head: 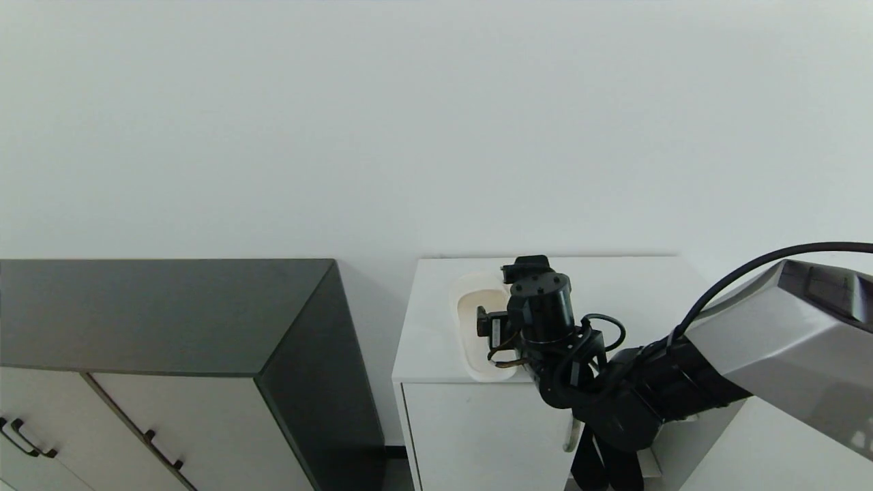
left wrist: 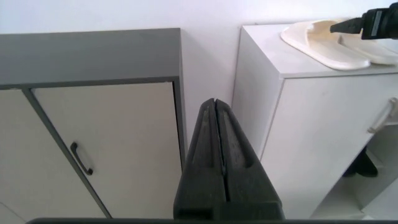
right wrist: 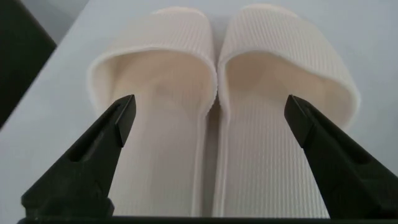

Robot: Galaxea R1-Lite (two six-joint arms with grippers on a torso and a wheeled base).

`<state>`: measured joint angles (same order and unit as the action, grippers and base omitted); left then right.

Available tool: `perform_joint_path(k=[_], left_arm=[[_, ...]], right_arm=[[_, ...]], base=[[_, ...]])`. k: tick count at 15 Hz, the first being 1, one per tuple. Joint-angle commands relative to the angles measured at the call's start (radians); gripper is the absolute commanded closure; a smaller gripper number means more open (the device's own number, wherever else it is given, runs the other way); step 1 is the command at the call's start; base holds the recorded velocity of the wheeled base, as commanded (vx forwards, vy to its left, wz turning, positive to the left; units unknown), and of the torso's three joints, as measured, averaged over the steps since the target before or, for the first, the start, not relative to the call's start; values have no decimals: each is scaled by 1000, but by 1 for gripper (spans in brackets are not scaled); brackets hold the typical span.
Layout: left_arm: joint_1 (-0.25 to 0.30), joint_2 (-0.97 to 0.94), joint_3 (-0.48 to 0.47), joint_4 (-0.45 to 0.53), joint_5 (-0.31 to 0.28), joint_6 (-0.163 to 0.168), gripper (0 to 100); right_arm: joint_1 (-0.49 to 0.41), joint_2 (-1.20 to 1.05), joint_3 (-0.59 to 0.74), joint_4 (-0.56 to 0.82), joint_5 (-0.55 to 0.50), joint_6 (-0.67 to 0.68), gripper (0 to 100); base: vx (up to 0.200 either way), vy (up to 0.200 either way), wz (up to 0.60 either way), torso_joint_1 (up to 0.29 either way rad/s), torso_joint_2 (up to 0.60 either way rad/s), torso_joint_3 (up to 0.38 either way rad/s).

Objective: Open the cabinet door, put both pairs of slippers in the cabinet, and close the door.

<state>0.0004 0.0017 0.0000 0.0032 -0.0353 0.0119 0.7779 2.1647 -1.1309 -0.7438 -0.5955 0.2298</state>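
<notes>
Right gripper fingers spread wide, one toward each slipper of cream slipper pair, not yet pinching. Pair lies side by side, touching, on top of white cabinet, near front edge toward left corner. Left gripper closed on nothing, hanging before gap between white cabinet and grey-topped cabinet. Step, as judged: grasping one pair. Next: lower, squeeze both slippers together evenly, lift clear. Door state unclear.

right end effector spread, left closed

Home-like room: grey-topped sideboard, white cabinet bearing slippers, plain white wall
</notes>
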Motion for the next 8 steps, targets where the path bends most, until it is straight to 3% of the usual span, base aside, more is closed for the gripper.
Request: perform_joint_path(k=[1,8], left_arm=[[1,1,0,0,0,0,100],[1,0,0,0,0,-1,100]], right_arm=[[-9,14,-4,0,31,0,0],[-68,127,-102,-20,72,-3,0]], base=[[0,0,0,0,0,0],[0,0,0,0,0,0]])
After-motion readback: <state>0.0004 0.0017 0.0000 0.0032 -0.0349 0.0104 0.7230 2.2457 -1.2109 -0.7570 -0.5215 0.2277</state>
